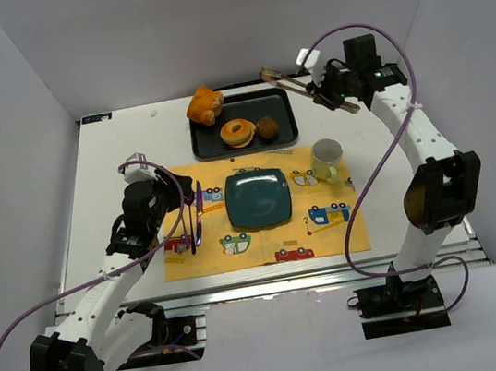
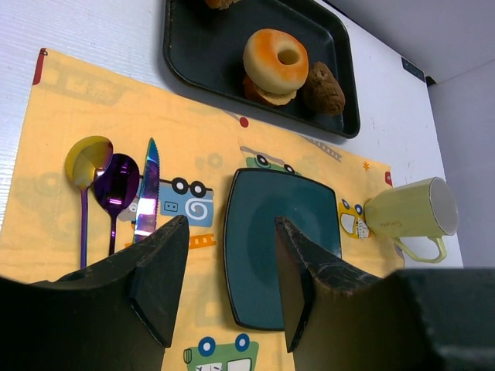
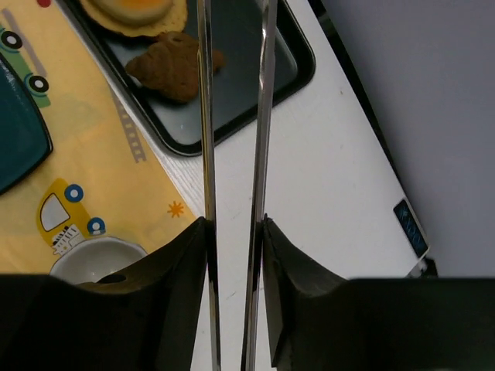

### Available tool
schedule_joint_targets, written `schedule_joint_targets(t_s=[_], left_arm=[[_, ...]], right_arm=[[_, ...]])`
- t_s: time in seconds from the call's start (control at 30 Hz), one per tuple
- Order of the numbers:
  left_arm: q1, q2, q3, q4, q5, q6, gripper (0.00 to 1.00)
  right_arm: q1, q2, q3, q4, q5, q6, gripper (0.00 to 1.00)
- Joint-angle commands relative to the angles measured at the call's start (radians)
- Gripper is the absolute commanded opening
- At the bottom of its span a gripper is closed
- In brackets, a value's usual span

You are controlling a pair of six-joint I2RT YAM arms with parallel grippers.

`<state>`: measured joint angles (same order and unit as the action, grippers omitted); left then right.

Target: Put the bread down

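Tongs [image 3: 204,77] are being pinched by the right end effector [image 3: 234,224] near the surface's [image 1: 129,138] far right corner; the bread [image 1: 238,133], apparently untouched, is awaiting grasping.

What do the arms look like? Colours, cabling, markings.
Left arm and right arm: white links, black joint housings, black bases. A purple cable loops loosely along each. Jaws are black and wedge-shaped. Small green light near the right wrist. No readable markings.
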<state>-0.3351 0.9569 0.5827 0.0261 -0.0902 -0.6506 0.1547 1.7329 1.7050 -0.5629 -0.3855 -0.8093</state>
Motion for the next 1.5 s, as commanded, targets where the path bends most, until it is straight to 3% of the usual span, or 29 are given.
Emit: schedule_joint_targets(t_s=[0.0, 0.23, 0.57, 0.9, 1.47], left_arm=[[0.005, -0.033, 0.023, -0.008, -0.011, 0.003, 0.58], [0.005, -0.029, 0.032, -0.017, -0.017, 0.008, 0.58], [0.005, -0.024, 0.028, -0.012, -0.025, 0.011, 0.58], [0.005, -0.021, 0.023, -0.012, -0.025, 0.016, 0.58], [0.005, -0.027, 0.014, -0.003, -0.023, 0.009, 0.58]], right_arm=[[0.063, 0.048, 0.067, -0.107, 0.029, -0.128, 0.39], [0.244, 0.053, 0.028, -0.069, 0.145, -0.257, 0.44], [0.333, 0.154, 0.125, -0.114, 0.203, -0.287, 0.45], [0.362, 0.264, 0.209, -0.107, 0.257, -0.283, 0.46], [0.385, 0.312, 0.174, -0.042, 0.341, -0.317, 0.48]])
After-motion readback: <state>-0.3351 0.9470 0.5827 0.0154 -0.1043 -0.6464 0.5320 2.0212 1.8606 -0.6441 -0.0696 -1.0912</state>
